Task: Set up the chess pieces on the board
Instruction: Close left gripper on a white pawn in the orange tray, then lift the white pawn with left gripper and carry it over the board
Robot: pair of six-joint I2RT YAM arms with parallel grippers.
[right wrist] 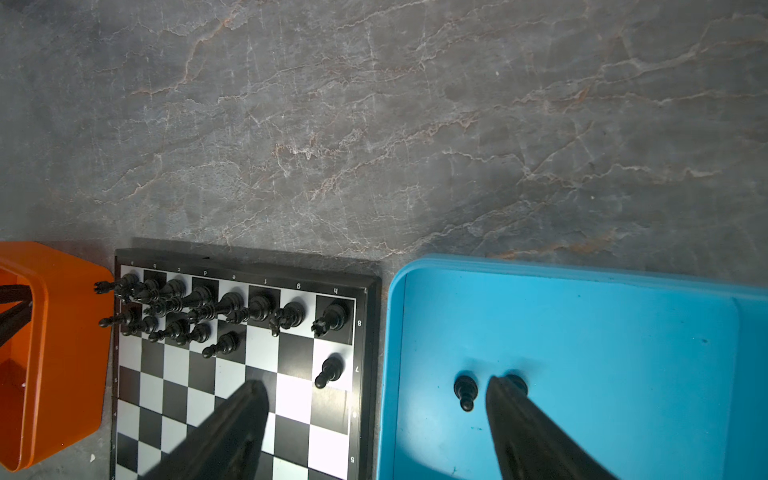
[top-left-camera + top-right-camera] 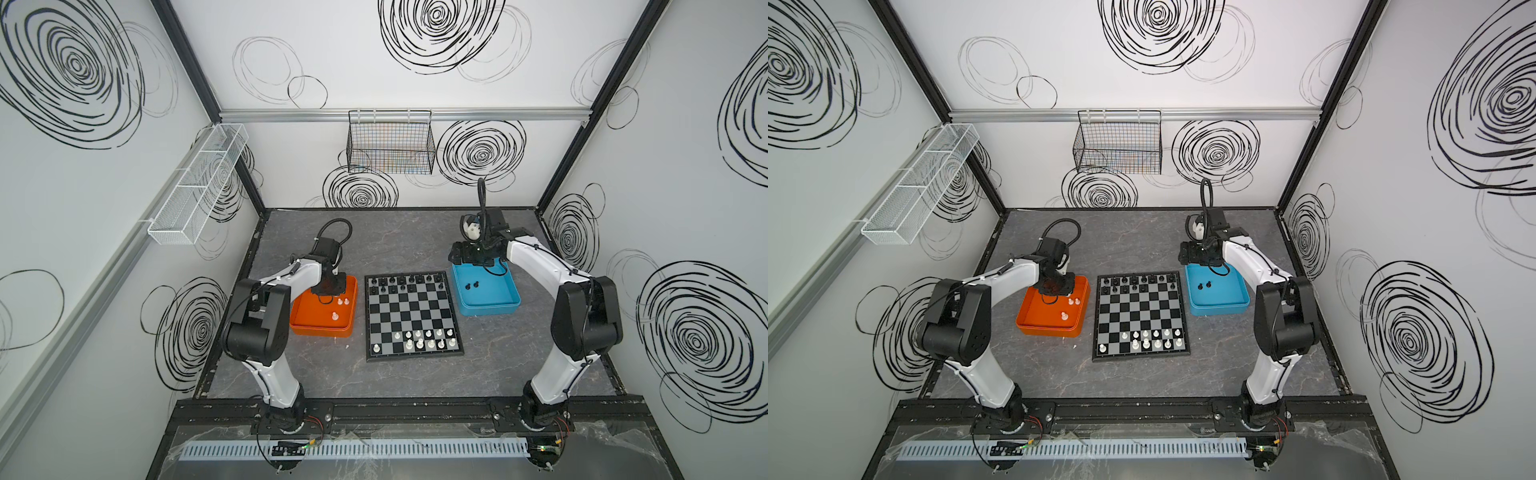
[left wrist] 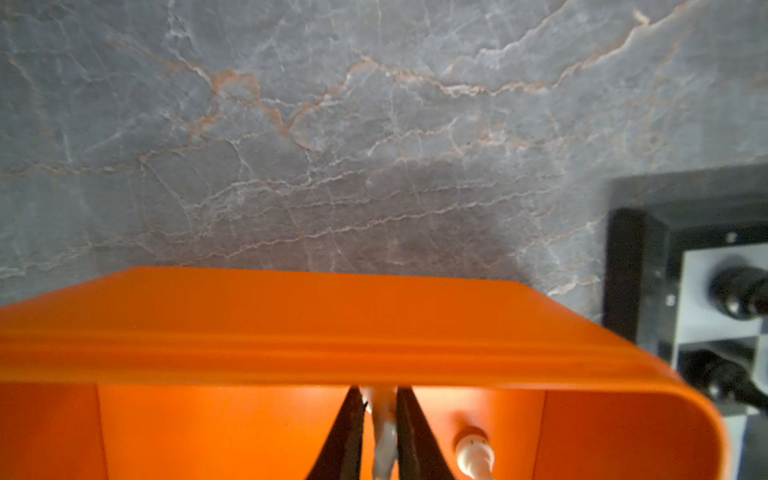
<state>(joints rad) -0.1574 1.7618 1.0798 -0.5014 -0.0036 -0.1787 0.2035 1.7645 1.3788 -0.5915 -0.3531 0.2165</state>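
The board (image 2: 411, 316) (image 2: 1140, 316) lies mid-table, with black chess pieces (image 2: 401, 280) on its far rows and white ones (image 2: 419, 338) on its near rows. My left gripper (image 2: 329, 291) (image 3: 379, 395) reaches down into the orange tray (image 2: 320, 331) (image 3: 291, 332), shut on a white piece (image 3: 384, 436). Another white piece (image 3: 473, 451) stands beside it, and three loose white pieces (image 2: 342, 302) show in a top view. My right gripper (image 2: 456, 254) (image 1: 376, 384) hangs open over the far end of the blue tray (image 1: 582, 332). Two black pawns (image 1: 465, 390) stand in that tray, one partly behind a finger.
The blue tray (image 2: 490, 309) sits right of the board and the orange tray left of it. All rest on a grey marbled table (image 2: 415, 241). A black wire basket (image 2: 390, 143) hangs on the back wall. A white mesh rack (image 2: 195, 187) hangs on the left wall.
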